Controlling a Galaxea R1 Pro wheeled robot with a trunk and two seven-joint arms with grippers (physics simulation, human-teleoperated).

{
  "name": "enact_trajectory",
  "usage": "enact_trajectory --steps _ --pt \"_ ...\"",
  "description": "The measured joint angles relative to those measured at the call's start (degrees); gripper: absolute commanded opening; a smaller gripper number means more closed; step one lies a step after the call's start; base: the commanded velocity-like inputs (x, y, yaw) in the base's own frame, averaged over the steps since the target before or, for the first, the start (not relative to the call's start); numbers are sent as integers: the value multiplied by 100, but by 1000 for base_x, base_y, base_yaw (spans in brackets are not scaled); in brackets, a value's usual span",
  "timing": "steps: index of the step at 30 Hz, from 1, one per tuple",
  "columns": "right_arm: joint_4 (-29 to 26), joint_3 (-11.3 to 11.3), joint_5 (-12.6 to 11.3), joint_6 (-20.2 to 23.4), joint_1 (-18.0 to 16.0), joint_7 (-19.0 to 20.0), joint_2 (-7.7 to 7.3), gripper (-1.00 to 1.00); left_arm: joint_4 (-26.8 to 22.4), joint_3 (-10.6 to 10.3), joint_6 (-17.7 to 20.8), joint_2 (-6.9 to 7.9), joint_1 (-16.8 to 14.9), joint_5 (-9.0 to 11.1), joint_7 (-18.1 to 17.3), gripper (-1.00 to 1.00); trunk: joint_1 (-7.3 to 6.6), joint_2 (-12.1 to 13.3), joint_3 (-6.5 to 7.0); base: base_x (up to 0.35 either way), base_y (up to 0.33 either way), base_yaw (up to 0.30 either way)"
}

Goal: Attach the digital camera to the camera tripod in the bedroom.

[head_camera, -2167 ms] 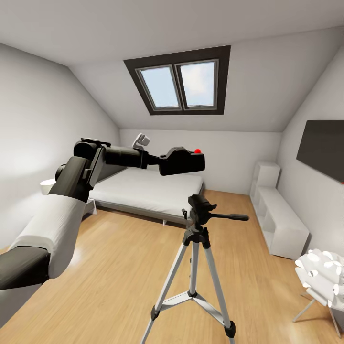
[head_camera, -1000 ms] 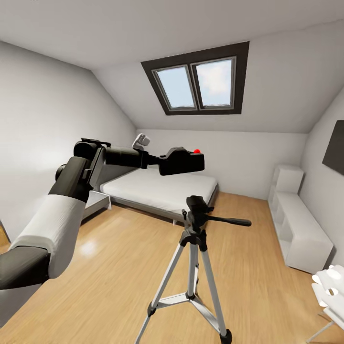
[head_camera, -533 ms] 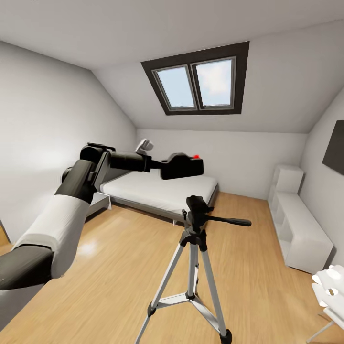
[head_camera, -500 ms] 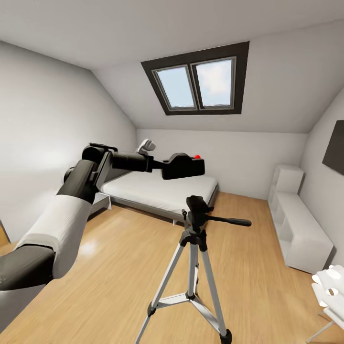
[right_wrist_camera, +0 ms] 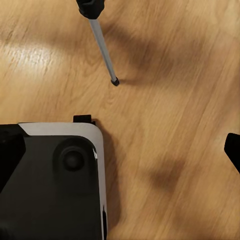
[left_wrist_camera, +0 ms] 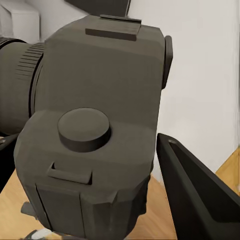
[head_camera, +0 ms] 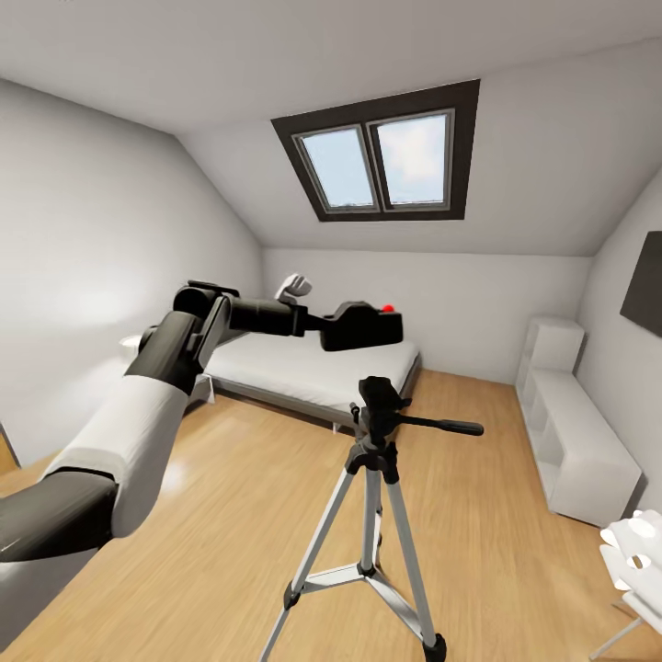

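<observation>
Light wood floor (head_camera: 230,515) runs to a grey bed (head_camera: 303,368) under a dark-framed skylight (head_camera: 382,156). Held out above the camera tripod (head_camera: 377,478), clear of its black head, the left gripper (head_camera: 324,324) has its jaws closed on the digital camera (head_camera: 361,327). How the right gripper's jaws stand cannot be told.

— Where did the camera tripod (head_camera: 372,496) stand?
— On the floor (head_camera: 221,515), near and centre, in front of the bed (head_camera: 303,363), which lay against the far wall.
— And the digital camera (head_camera: 361,326)?
— In the left pincer (head_camera: 324,325), above the tripod's head and apart from it, slightly to its left.
— What lay right?
— A low shelf (head_camera: 575,441) along the right wall.
</observation>
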Motion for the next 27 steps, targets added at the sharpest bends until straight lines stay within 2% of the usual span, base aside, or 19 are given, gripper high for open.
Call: enact_trajectory --steps 6,9,10,12,27 --pt "0 0 0 0 0 0 0 100 321 -12 -6 -120 0 0 19 -100 0 0 0 0 0 0" --pt "0 0 0 -3 0 0 0 100 376 -109 -8 -141 0 1 18 -100 0 0 0 0 0 0" --pt "0 0 0 -2 0 0 0 100 391 -446 2 -190 2 8 21 -100 0 0 -1 0 0 0" --pt "0 0 0 -1 0 1 0 100 393 -551 -15 -214 0 3 25 -100 0 -1 0 0 0 0" --pt "0 0 0 -1 0 1 0 100 387 -596 -14 -225 0 2 26 -100 0 0 0 0 0 0"
